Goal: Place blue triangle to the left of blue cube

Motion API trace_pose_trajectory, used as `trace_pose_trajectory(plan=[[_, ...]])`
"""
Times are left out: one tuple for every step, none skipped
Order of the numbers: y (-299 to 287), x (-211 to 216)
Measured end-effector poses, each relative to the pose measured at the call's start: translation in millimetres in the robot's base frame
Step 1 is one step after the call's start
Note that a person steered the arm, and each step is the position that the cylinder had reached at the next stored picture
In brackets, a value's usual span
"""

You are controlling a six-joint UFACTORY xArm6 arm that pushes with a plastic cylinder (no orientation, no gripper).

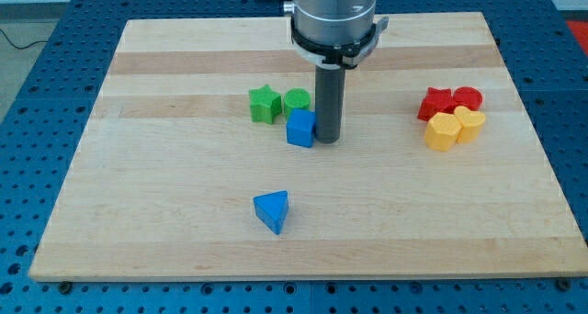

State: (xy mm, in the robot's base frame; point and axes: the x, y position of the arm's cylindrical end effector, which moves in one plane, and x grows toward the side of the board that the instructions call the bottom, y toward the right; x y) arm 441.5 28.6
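Currently my tip [328,140] sits bare, holding nothing, touching the blue cube [300,128] at its 3 o'clock; the blue triangle [272,210] lies well apart at 7 o'clock. Approach seems in hand; next, I judge, circling below the triangle to push it toward 11 o'clock.

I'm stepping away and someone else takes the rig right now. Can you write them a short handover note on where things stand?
My tip is down on the board, right against the blue cube's right side in the view.
The blue triangle lies alone nearer the view's bottom, below and slightly left of the cube, well apart from it.
The green star and a second green block sit just above and left of the cube.
Two red and two yellow blocks are clustered at the view's right.
Done: nothing visible; the triangle is not beside the cube.
Left: go round to the triangle and push it up to the cube's left.
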Motion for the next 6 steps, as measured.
trace_pose_trajectory(plan=[[28.8,19.7],[85.9,68.9],[95.6,123.0],[48.3,152.8],[-19.5,156.7],[-78.9,128.0]])
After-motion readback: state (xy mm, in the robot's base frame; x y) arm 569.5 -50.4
